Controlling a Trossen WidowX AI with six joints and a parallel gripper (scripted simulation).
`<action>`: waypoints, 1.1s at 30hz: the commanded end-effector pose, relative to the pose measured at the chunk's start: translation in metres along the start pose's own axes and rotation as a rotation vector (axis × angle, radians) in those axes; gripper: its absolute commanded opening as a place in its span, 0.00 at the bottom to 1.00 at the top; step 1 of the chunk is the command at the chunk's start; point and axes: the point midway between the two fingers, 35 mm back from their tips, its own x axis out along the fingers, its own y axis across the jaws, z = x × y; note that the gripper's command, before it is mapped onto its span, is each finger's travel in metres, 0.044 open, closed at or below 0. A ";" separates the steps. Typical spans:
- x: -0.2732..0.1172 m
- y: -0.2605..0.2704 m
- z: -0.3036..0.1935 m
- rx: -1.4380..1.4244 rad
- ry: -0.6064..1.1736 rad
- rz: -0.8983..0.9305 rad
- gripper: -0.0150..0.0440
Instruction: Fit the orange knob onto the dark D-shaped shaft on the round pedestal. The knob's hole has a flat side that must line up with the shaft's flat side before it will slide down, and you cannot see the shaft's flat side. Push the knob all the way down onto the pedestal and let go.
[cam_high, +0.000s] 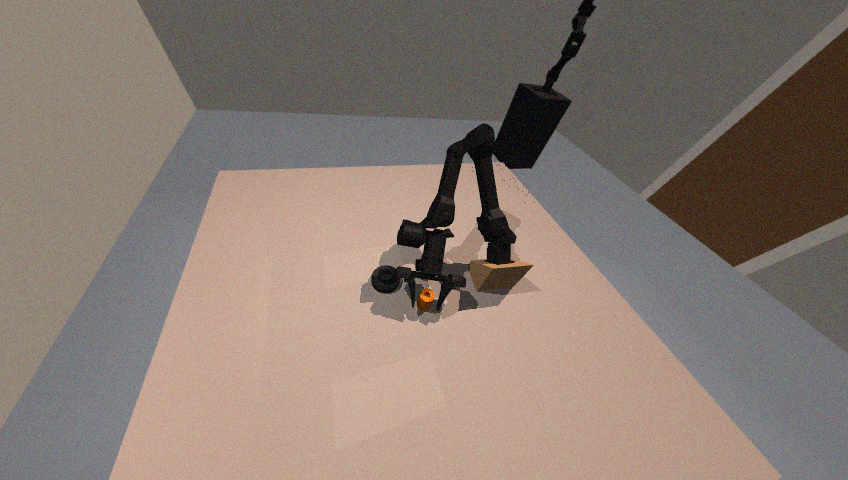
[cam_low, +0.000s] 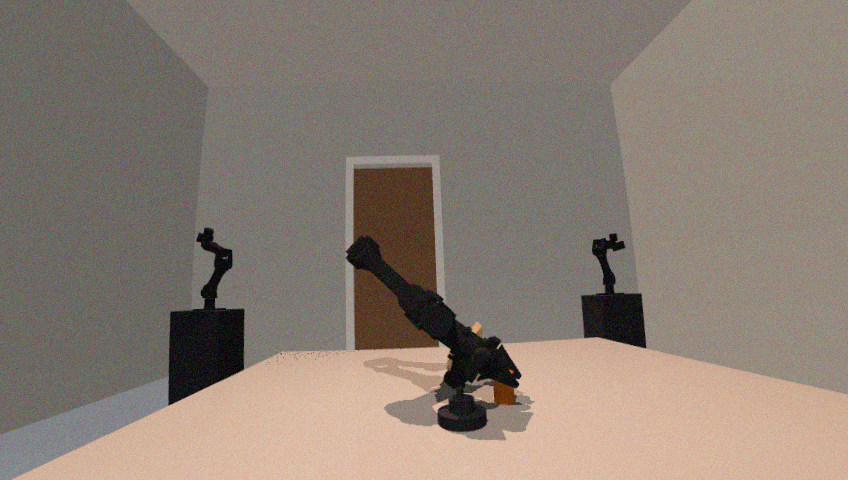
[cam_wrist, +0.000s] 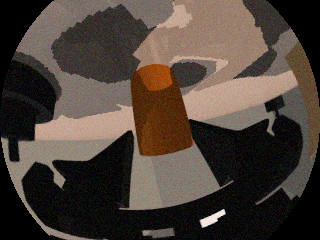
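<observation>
The orange knob (cam_high: 426, 300) (cam_low: 504, 393) (cam_wrist: 162, 120) stands upright on the table, its holed end up in the top view. My gripper (cam_high: 426, 307) (cam_wrist: 160, 128) is open, one finger on each side of the knob with gaps showing in the top view. In the exterior view the fingers (cam_low: 516, 381) hide the knob's upper part. The dark round pedestal (cam_high: 386, 280) (cam_low: 462, 418) (cam_wrist: 30, 87) is beside the gripper, at its left in the first scene and wrist views. Its shaft merges with the dark arm in the exterior view; its flat side cannot be made out.
A tan wedge-shaped block (cam_high: 501, 278) is under the arm's base, to the right of the gripper in the top view. The pale table (cam_high: 285, 386) (cam_low: 333, 443) carries the arm's shadows. Black stands (cam_low: 206, 350) (cam_low: 612, 318) with other arms are beyond the table.
</observation>
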 end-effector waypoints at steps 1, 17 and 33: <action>0.000 0.000 0.000 0.000 0.003 0.000 0.92; -0.045 0.001 -0.065 0.001 0.004 -0.001 1.00; -0.056 -0.004 -0.075 0.033 -0.844 -0.049 1.00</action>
